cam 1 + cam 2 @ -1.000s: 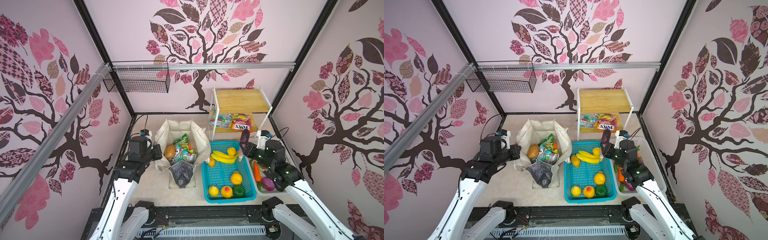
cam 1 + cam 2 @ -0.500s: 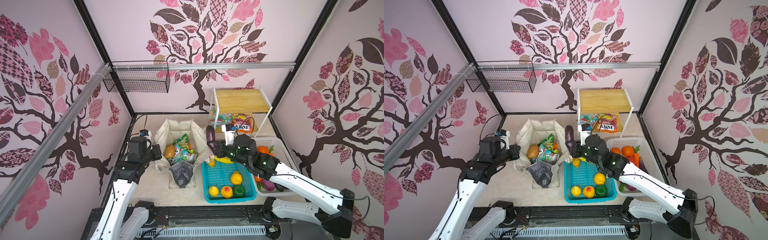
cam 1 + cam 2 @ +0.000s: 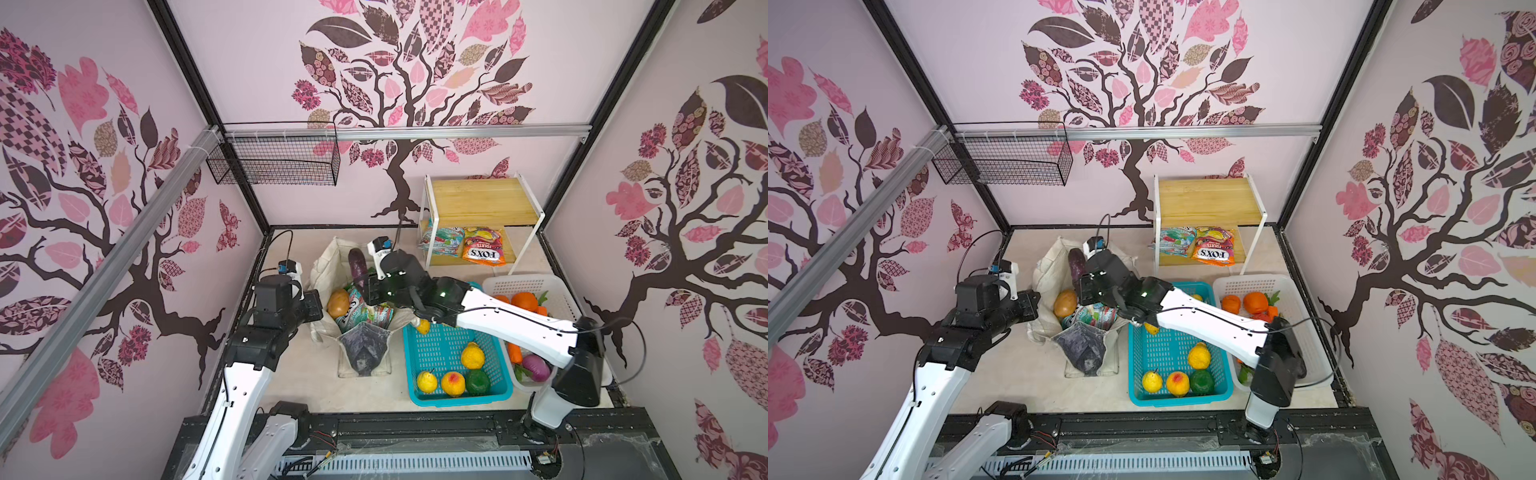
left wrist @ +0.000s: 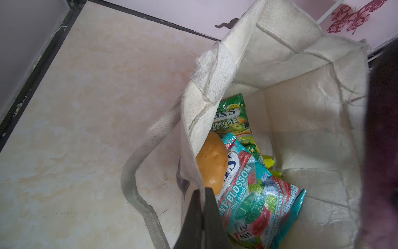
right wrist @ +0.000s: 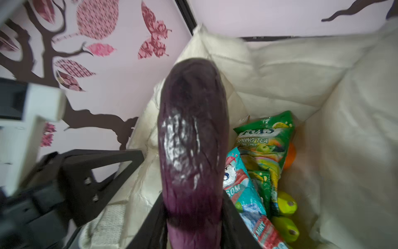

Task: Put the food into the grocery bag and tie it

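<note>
The right hand (image 5: 193, 217) holds the aubergine (image 3: 357, 264) over the grocery bag (image 3: 325, 266), whose nine-o'clock rim the left hand (image 4: 202, 213) pinches; lowering and letting go should come next.

Reaching across: my right gripper (image 3: 369, 286), folded back over the white basket (image 3: 528, 284) a second ago, has swung across the teal basket (image 3: 457, 400). It now hangs over the open mouth of the bag (image 3: 326, 266), having carried the purple eggplant (image 3: 357, 264) along. Half a second back the eggplant stood just short of the bag's rim. Now it juts out ahead of the gripper, with the candy packets (image 5: 262, 142) below it. Behind the gripper, the outstretched arm (image 3: 511, 324) has come to cover the far end of the teal basket. The white basket's oranges (image 3: 524, 300), hidden under the folded arm before, have come into view.
</note>
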### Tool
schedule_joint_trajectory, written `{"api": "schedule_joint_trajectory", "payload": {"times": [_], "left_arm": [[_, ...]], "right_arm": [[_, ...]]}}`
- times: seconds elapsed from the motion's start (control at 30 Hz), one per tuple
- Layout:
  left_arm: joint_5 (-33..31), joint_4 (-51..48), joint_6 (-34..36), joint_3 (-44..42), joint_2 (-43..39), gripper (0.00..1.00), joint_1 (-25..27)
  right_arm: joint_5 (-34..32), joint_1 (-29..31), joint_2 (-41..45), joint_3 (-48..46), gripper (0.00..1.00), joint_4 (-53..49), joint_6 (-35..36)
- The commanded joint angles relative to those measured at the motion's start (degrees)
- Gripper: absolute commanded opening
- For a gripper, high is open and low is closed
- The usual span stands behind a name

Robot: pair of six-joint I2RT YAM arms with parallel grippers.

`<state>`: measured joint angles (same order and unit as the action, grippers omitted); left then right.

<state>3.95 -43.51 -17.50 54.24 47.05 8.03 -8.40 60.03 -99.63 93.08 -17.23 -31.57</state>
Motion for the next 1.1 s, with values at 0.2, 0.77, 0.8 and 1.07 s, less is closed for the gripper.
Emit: {"api": "schedule_joint_trajectory", "payload": {"times": [0.2, 0.77, 0.8, 1.07], "left_arm": [[1.0, 1.0, 0.9, -1.2, -0.8, 0.00, 0.1], [0.3, 0.8, 0.9, -1.2, -0.6, 0.00, 0.1], [0.3, 0.8, 0.9, -1.2, -0.6, 0.00, 0.1], [-0.1, 0.8, 0.8, -1.3, -0.6, 0.00, 0.1]], "right_arm": [[-4.7, 1.1, -13.8, 12.3, 0.41, -14.4, 0.5], [-4.0, 0.0, -13.3, 12.7, 0.75, -15.4, 0.3], [-3.7, 0.0, -12.0, 12.3, 0.84, -14.8, 0.5], [-2.0, 0.0, -1.3, 6.1, 1.00, -10.6, 0.0]]}}
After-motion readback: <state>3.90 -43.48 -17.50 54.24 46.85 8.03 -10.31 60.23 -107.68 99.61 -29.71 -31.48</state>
